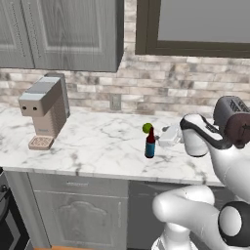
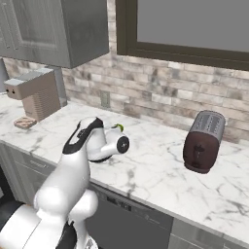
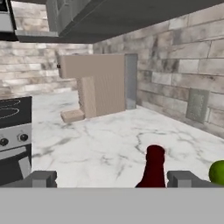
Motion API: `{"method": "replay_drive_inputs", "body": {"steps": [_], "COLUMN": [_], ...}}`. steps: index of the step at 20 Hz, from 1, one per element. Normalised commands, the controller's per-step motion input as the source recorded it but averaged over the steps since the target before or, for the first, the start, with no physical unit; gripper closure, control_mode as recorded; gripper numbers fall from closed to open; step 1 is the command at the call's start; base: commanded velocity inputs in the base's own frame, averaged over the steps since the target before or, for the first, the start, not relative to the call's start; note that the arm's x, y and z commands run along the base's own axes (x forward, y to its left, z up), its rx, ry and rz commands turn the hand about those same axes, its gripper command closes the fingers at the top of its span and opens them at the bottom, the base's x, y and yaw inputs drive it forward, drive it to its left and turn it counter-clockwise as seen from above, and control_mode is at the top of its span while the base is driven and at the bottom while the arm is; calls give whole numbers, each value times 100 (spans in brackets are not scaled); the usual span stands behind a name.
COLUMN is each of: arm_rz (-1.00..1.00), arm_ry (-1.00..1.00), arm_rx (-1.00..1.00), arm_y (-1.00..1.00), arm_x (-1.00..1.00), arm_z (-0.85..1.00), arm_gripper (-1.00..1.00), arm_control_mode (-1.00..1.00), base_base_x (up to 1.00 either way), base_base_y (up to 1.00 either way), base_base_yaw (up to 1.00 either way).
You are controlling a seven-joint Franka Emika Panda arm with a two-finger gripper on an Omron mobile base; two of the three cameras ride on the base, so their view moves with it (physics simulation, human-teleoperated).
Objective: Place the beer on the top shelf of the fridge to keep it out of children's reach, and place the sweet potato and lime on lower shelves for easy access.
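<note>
The beer [image 1: 150, 143], a dark bottle with a blue label, stands upright on the marble counter [image 1: 97, 146]. The lime [image 1: 147, 128] lies just behind it, toward the wall. My gripper [image 1: 157, 138] reaches in from the right at the height of the bottle's neck. In the hand view the gripper [image 3: 113, 179] is open and the bottle's neck [image 3: 154, 168] rises between the fingertips [image 3: 183, 178], closer to the right one. The lime [image 3: 217, 171] sits at the right edge. In the right base view the lime [image 2: 118, 127] peeks over the arm. The sweet potato and the fridge are out of view.
A beige coffee machine [image 1: 44, 110] stands at the counter's left and a toaster [image 1: 234, 119] at the right. A wall outlet [image 1: 115, 101] sits in the brick backsplash. A stove [image 3: 13, 140] lies beyond the counter's left end. Grey cabinets [image 1: 68, 34] hang above.
</note>
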Motion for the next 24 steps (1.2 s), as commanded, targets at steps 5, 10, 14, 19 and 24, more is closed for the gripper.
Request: {"method": "replay_drive_inputs", "body": {"steps": [5, 10, 14, 19, 24], "arm_rz": [0, 0, 0, 0, 0], "arm_ry": [2, 0, 0, 0, 0], "arm_rx": [0, 0, 0, 0, 0], "arm_y": [1, 0, 0, 0, 0], "arm_x": [37, 33, 29, 28, 26], "arm_z": [-9, -25, -32, -34, -33], "arm_gripper": [-100, -100, -100, -100, -100], "arm_control_mode": [-100, -100, -100, -100, -100], "base_base_x": [0, 0, 0, 0, 0], "base_base_y": [0, 0, 0, 0, 0], "base_base_yaw": [0, 0, 0, 0, 0]}}
